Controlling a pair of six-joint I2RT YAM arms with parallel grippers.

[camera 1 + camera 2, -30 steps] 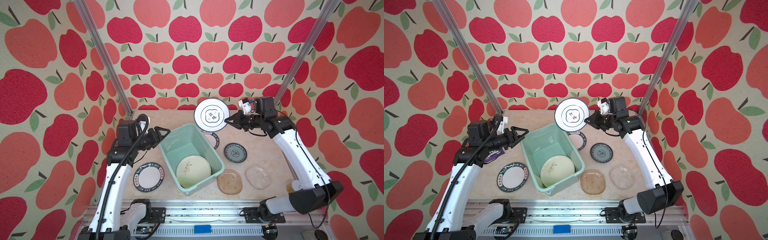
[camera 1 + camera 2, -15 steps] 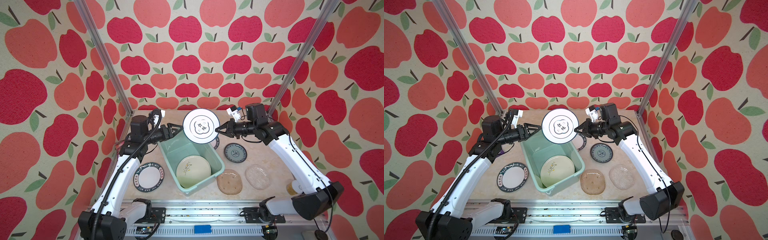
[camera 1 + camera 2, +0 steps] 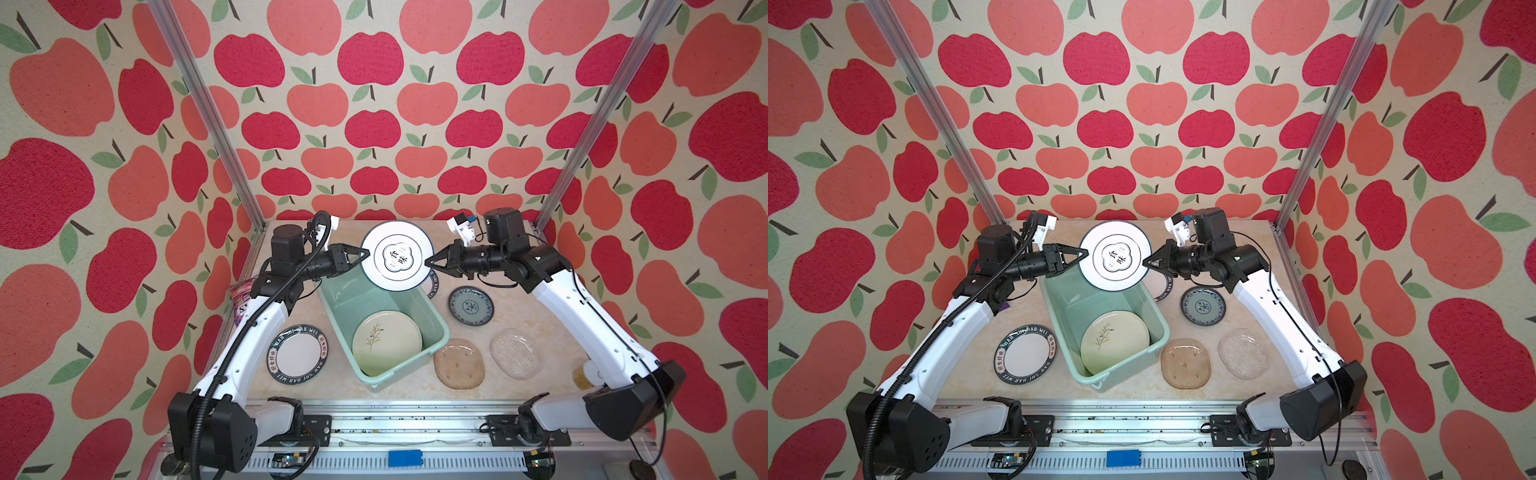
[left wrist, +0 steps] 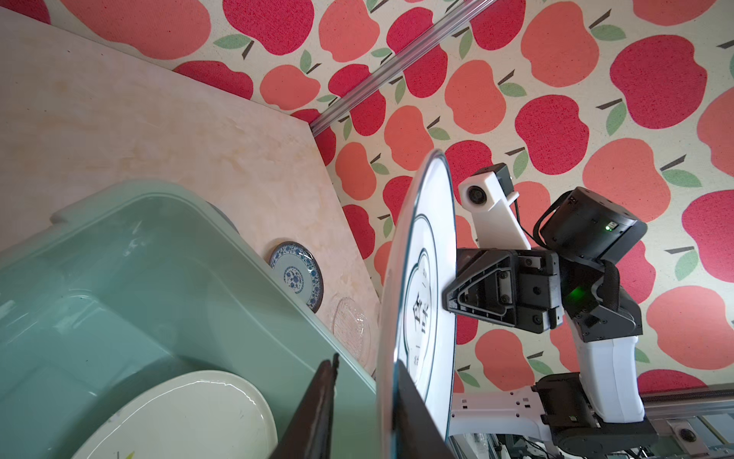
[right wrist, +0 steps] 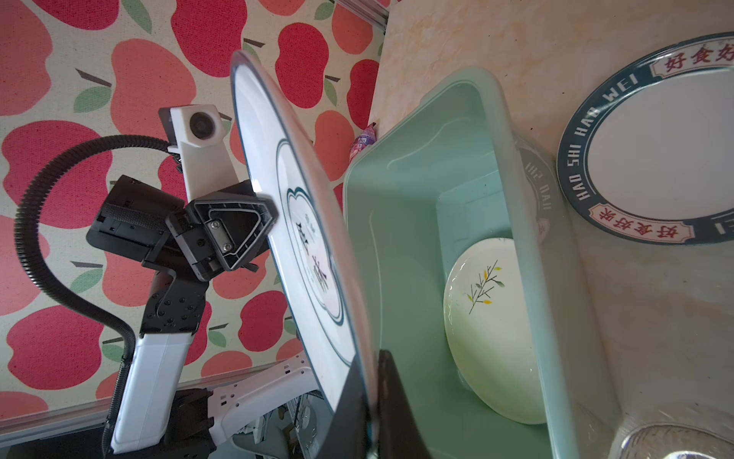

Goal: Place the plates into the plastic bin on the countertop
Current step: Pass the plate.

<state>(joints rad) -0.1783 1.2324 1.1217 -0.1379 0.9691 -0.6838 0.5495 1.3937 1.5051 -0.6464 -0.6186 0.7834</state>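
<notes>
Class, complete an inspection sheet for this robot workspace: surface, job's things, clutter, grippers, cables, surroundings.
Surface: beige marble countertop; no spills seen.
Job's things: emblem plate held above the green bin's far end; leaf-sprig plate inside it; lettered-rim plate, teal floral plate, tan plate, glass plate outside; second lettered plate partly hidden behind the held one.
Clutter: purple candy bag, yellow can.
Grippers: right gripper shut on the emblem plate's rim; left gripper straddles the opposite rim, gap visible beside one finger.
Cables: ribbed black conduit along the left arm.
Surroundings: apple-patterned walls, aluminium post.
</notes>
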